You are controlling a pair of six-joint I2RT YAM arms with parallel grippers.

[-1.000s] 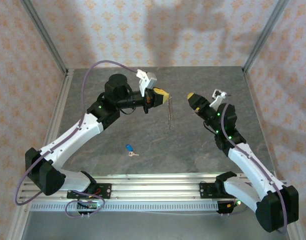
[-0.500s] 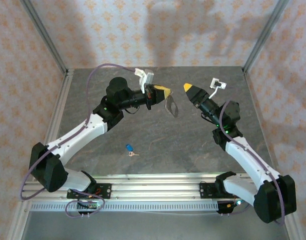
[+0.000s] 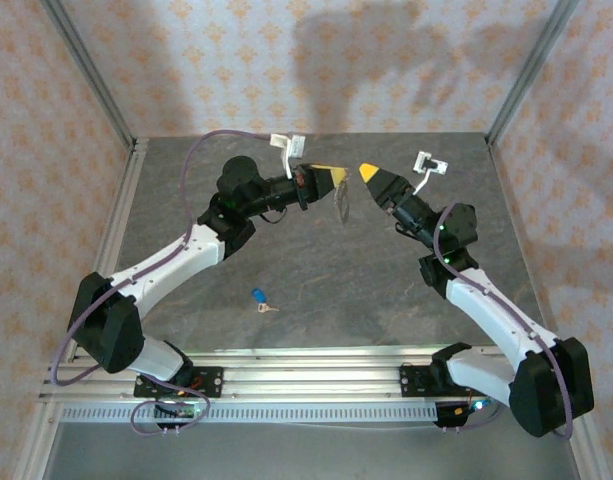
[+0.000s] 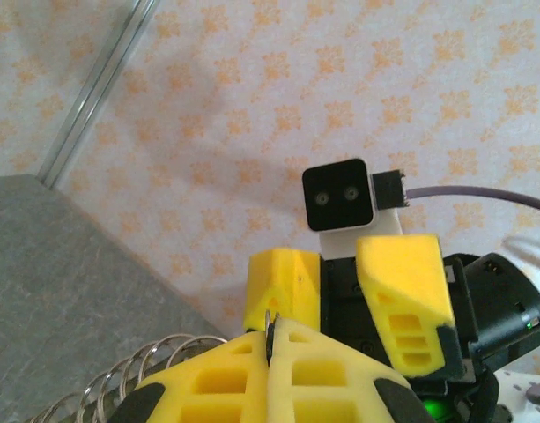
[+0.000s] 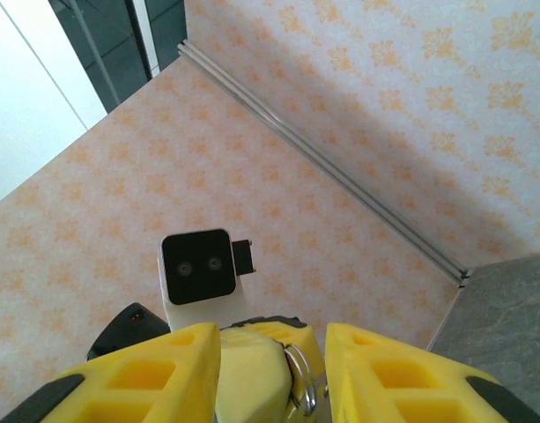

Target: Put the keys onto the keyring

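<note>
The left gripper (image 3: 336,177) is clenched on the keyring (image 3: 342,205). In the left wrist view its yellow fingers (image 4: 340,383) meet with no gap, and a sliver of pale metal is pinched in the seam at their tips. In the top view the keyring hangs from that grip toward 5 o'clock, a thin pale loop dangling over the grey surface (image 3: 316,265). I cannot tell whether its lower end touches the surface. In the left wrist view part of the loop shows as a run of wire-like coils at 8 o'clock of the fingertips.

The right gripper (image 3: 367,172) sits near, at 3 o'clock of the left gripper, and the two point tip to tip with a small gap between them in the top view. It is released. Its jaws stand clearly apart in both wrist views and grasp nothing. In the right wrist view the left gripper's yellow tip and a bit of the ring's metal line up with the gap between the right gripper's fingers (image 5: 402,374). I cannot tell whether anything touches there.

The key (image 3: 259,297) lies flat on the surface at 7 o'clock of the left gripper, well apart from both grippers and from the keyring. Its blue head lies at 10 o'clock of its short pale blade. It is not yet on the keyring.
</note>
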